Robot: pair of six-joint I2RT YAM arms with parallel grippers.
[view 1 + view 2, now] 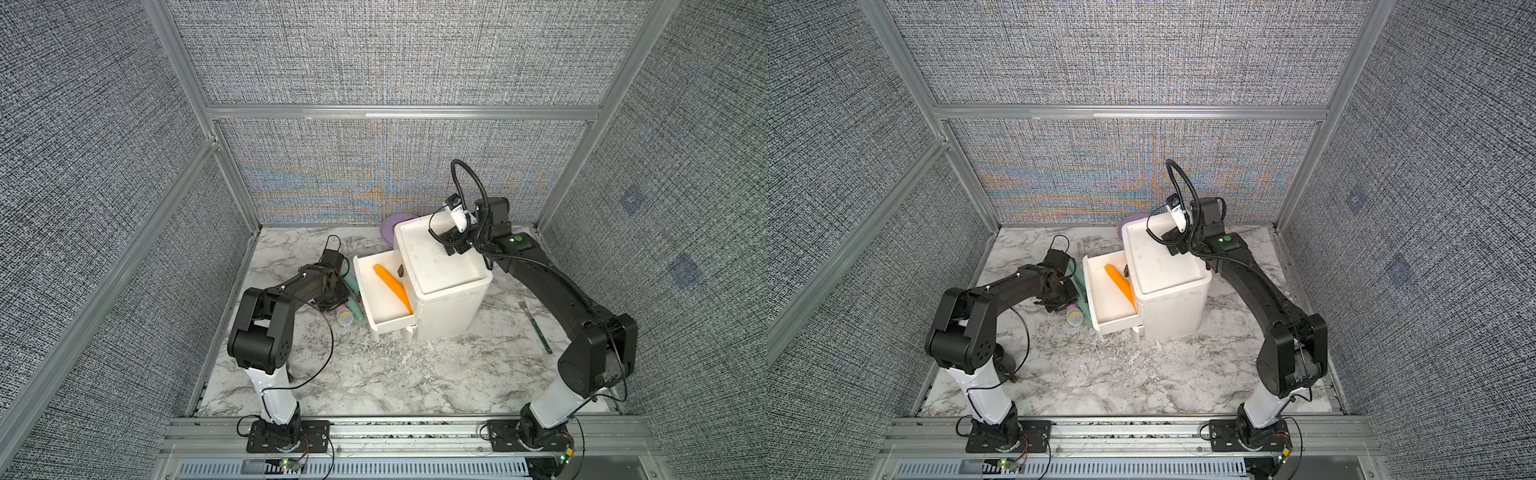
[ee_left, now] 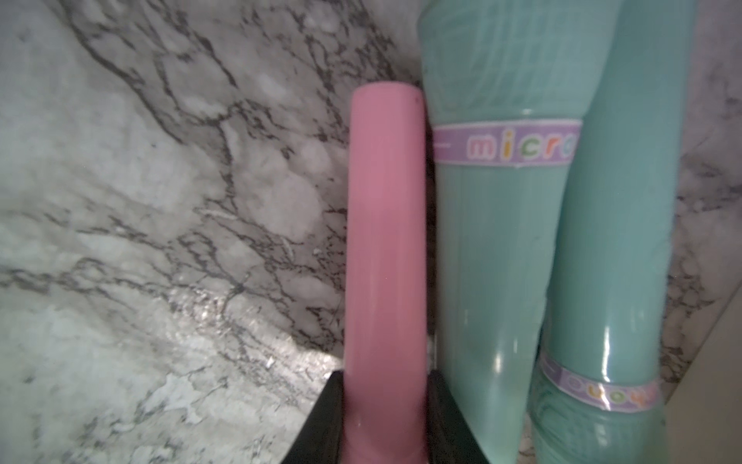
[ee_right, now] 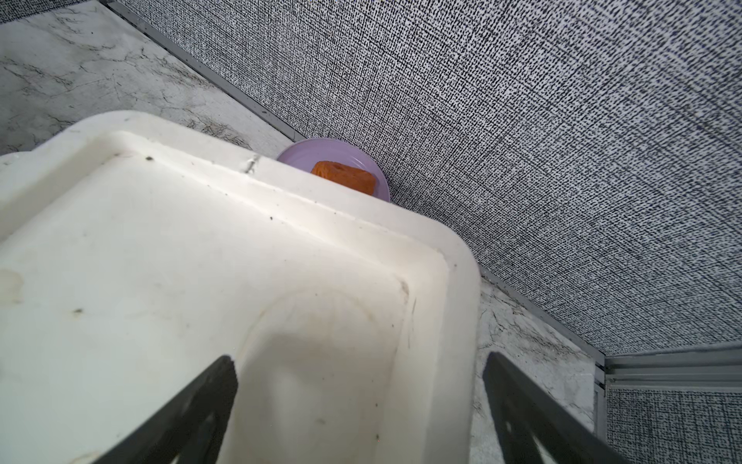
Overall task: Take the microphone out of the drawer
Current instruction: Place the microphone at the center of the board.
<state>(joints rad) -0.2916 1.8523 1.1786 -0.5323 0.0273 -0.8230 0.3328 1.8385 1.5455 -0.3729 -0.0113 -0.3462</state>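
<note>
My left gripper (image 2: 385, 377) is shut on the pink handle (image 2: 385, 241) of a microphone, low over the marble table and just left of the drawer. Its pastel head (image 1: 345, 319) pokes out below my left gripper (image 1: 337, 296) in both top views. Two teal microphones (image 2: 502, 241) (image 2: 626, 201) lie side by side right beside it, against the drawer's outer wall. The white drawer (image 1: 390, 326) is pulled out of the white cabinet (image 1: 449, 307) and holds a long orange item (image 1: 392, 286). My right gripper (image 1: 454, 247) hangs open above the cabinet top (image 3: 160, 301), holding nothing.
A purple plate (image 3: 297, 158) with an orange block (image 3: 345, 176) stands behind the cabinet against the back wall. A fork with a green handle (image 1: 534, 322) lies on the table to the cabinet's right. Fabric walls close the cell on three sides.
</note>
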